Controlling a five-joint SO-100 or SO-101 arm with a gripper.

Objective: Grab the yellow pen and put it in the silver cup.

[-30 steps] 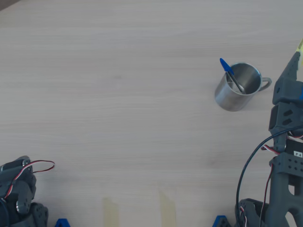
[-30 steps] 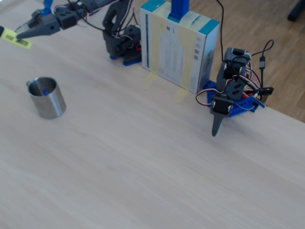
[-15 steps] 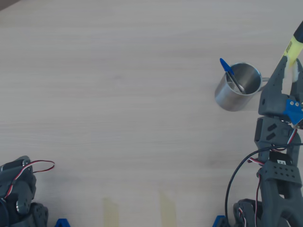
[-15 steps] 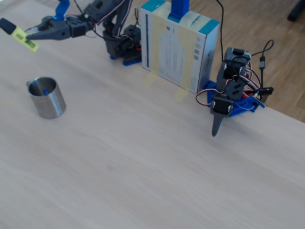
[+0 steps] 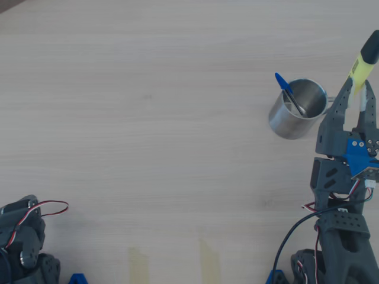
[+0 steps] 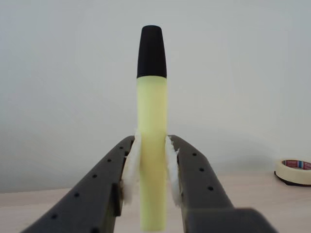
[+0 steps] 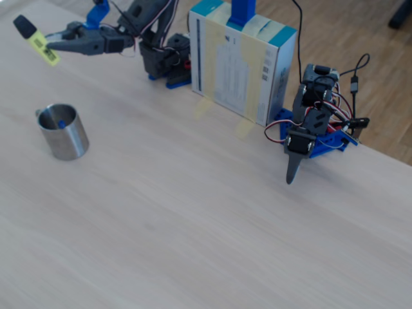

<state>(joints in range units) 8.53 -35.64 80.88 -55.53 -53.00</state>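
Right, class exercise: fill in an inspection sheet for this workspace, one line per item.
Surface: pale wood table, bare in the middle.
Job's things: yellow pen held off the table, black cap outward; silver cup upright, blue pen inside.
Clutter: tape roll; box; second arm parked.
Gripper: gripper shut on the pen, beside the cup.
Cables: black cable along the arm.
Surroundings: wood floor.

Your yellow pen (image 6: pixel 151 145) is a chunky highlighter with its black cap pointing up in the wrist view, lifted clear of the table. Your silver cup (image 5: pixel 294 112) stands upright with a blue pen leaning inside it, loop handle toward the overhead view's right.
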